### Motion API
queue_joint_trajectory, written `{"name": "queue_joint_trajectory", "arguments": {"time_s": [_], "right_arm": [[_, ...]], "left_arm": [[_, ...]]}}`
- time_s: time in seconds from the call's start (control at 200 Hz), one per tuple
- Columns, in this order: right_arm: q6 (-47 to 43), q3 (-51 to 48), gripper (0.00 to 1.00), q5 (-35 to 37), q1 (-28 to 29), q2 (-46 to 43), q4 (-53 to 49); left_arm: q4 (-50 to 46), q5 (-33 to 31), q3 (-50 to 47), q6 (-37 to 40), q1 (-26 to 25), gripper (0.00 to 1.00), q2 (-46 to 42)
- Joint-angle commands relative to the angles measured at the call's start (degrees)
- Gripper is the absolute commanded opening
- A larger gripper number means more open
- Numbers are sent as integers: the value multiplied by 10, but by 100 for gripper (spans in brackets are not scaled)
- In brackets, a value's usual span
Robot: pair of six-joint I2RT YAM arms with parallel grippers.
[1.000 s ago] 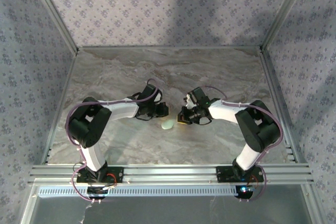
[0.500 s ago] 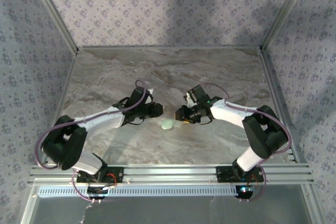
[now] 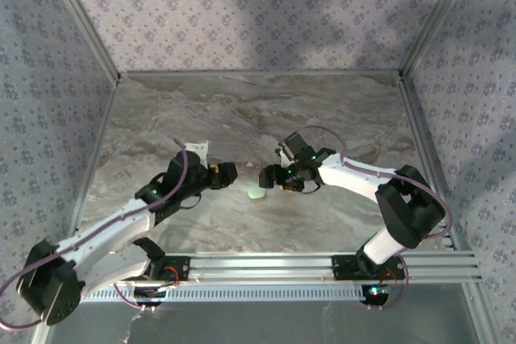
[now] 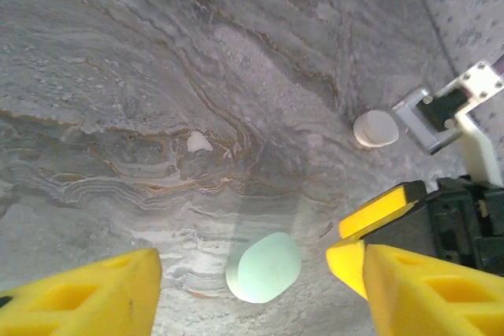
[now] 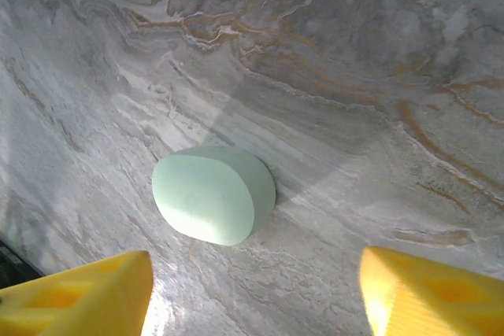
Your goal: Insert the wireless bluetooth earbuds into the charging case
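**Both pincers wide over a shut case: what could go wrong**

Left gripper point(image 3: 228, 173): jaws spread wide, nothing between them. Right gripper point(image 3: 266, 176): likewise wide and empty, its tips facing the left one's at close range.

The pale green charging case point(image 5: 213, 194) lies just below and between the two on the marble table point(image 3: 339, 110). It looks shut and nothing touches it.

A small white speck, probably an earbud point(image 4: 198, 142), rests on the table beyond the case, apart from it. A white oval object point(image 4: 376, 128) sits near the right arm; I cannot tell what it is.

Risks, as judged:
- The tips are so near that closing in together could knock them into each other.
- The case is smooth and rounded, so a pinch may make it slide or pop free.
- The earbud is tiny, so a finger may flick it away.
- Nothing can go in until the lid is opened.
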Motion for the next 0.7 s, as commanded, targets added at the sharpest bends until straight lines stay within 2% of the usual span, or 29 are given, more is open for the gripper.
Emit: {"name": "queue_joint_trajectory", "arguments": {"time_s": [0.0, 0.065, 0.135, 0.315, 0.695], "right_arm": [[0, 24, 84, 42, 19, -8, -34], [4, 32, 91, 57, 28, -3, -42], [6, 44, 100, 77, 40, 6, -53], [8, 92, 100, 127, 73, 47, -87], [68, 217, 100, 241, 132, 150, -191]], "left_arm": [[-18, -41, -24, 3, -3, 86, -58], [-34, -55, -35, 2, -2, 99, -96], [-49, -66, -47, 2, -1, 100, -127], [-73, -79, -68, 0, 1, 100, -177], [-95, -86, -87, 8, 10, 100, -215]]}}
